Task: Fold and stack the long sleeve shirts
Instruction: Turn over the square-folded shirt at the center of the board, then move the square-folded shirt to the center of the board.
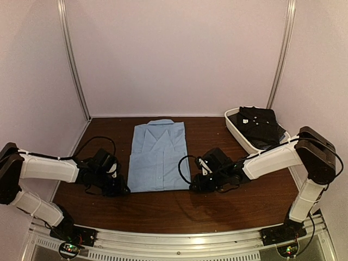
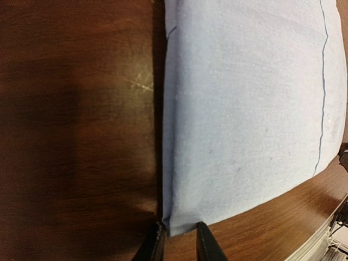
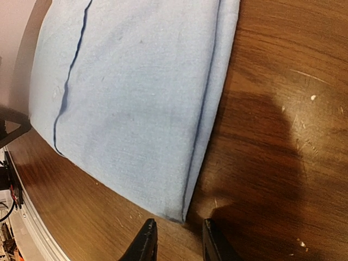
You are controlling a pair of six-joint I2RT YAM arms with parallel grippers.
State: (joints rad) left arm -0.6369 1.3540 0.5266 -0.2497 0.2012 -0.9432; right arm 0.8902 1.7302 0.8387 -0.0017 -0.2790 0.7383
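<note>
We see the blue shirt (image 1: 157, 157) run lengthwise away from both tools: left tool (image 2: 182, 246) parted astride its near corner, right tool (image 3: 179, 242) parted just short.

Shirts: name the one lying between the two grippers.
The light blue shirt, its near corners at the left gripper and right gripper; the black shirt lies in the white tub.
</note>
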